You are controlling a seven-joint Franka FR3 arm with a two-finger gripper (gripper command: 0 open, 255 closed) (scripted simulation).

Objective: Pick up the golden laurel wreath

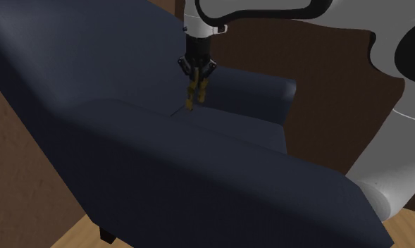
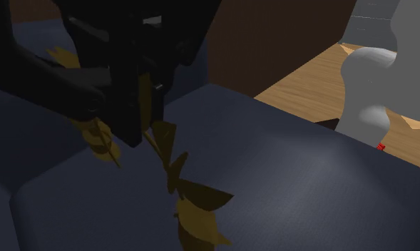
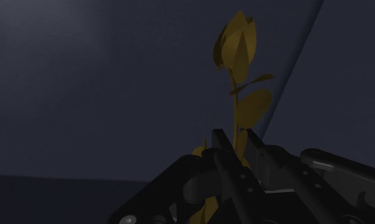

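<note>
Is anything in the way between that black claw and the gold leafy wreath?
Nothing visible does: the black two-finger gripper clasps the golden leafy wreath directly between its fingers, over the dark blue sofa.

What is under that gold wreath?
The seat of a dark blue sofa. The claw clasps the wreath, covering its upper part. Whether it touches the seat is unclear.

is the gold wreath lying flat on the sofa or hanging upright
Hanging upright: the wreath dangles from the gripper, jaws clamped on it, over the sofa seat.
</note>
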